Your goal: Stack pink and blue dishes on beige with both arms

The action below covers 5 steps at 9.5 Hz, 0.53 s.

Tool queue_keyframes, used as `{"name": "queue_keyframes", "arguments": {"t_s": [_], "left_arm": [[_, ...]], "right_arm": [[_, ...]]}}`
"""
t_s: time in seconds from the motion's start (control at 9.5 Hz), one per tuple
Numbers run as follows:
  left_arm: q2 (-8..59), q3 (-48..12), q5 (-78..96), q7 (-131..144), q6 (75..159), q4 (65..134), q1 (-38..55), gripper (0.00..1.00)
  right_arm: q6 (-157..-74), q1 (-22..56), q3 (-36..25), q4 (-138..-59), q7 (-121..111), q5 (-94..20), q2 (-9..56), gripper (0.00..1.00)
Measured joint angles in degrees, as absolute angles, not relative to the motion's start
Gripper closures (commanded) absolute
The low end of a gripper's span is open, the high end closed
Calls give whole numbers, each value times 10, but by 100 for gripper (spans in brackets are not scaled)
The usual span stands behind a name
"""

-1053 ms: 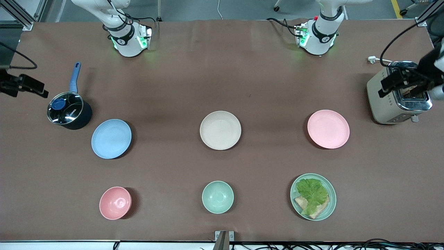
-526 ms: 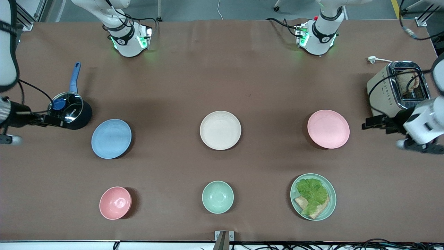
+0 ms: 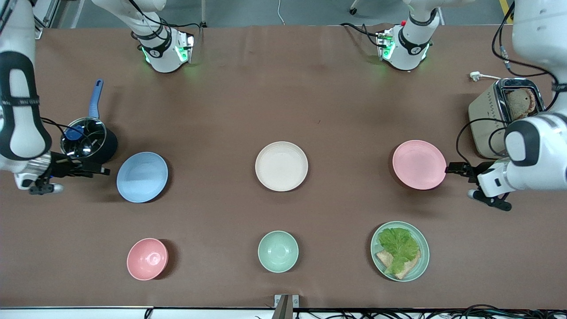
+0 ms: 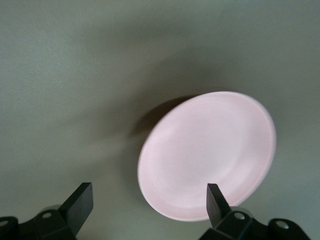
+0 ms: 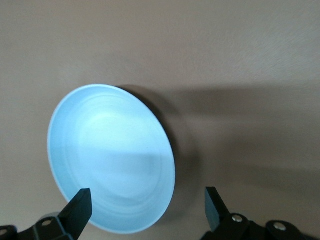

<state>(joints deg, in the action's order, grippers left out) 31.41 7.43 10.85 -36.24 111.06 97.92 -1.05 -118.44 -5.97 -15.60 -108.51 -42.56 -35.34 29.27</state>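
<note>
We judge the pink plate [image 3: 419, 164] and blue plate [image 3: 142, 177], lying either side of the beige plate [image 3: 281, 166] on the surface [image 3: 283, 88], stiff, light and slippery, best pinched at the thin rim. Our left gripper [image 3: 451, 168] sits open beside the pink rim, and our right gripper [image 3: 102, 170] open beside the blue one.

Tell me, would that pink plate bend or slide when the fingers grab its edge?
The pink plate looks rigid and matte, so it probably won't bend. It is shallow and sits flat on the table, so a sideways nudge may slide it. It likely feels light.
</note>
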Motion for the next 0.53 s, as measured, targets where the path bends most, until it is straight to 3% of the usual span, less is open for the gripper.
{"name": "queue_keyframes", "arguments": {"t_s": [0.11, 0.21, 0.32, 0.42, 0.53], "left_arm": [[338, 74, 113, -383, 1113, 980, -13, 0], [359, 74, 128, -395, 1114, 981, -13, 30], [372, 73, 138, -405, 1115, 981, -13, 69], [376, 74, 140, -412, 1115, 983, -14, 87], [377, 74, 140, -417, 1115, 985, -19, 97]], "right_arm": [[-1201, -60, -156, -1099, -451, -377, 307, 18], [-1212, -59, -156, -1114, -462, -387, 311, 26], [-1216, -59, -156, -1123, -464, -392, 311, 30], [-1216, -59, -156, -1127, -465, -395, 311, 36], [-1216, -59, -156, -1131, -467, -404, 311, 41]]}}
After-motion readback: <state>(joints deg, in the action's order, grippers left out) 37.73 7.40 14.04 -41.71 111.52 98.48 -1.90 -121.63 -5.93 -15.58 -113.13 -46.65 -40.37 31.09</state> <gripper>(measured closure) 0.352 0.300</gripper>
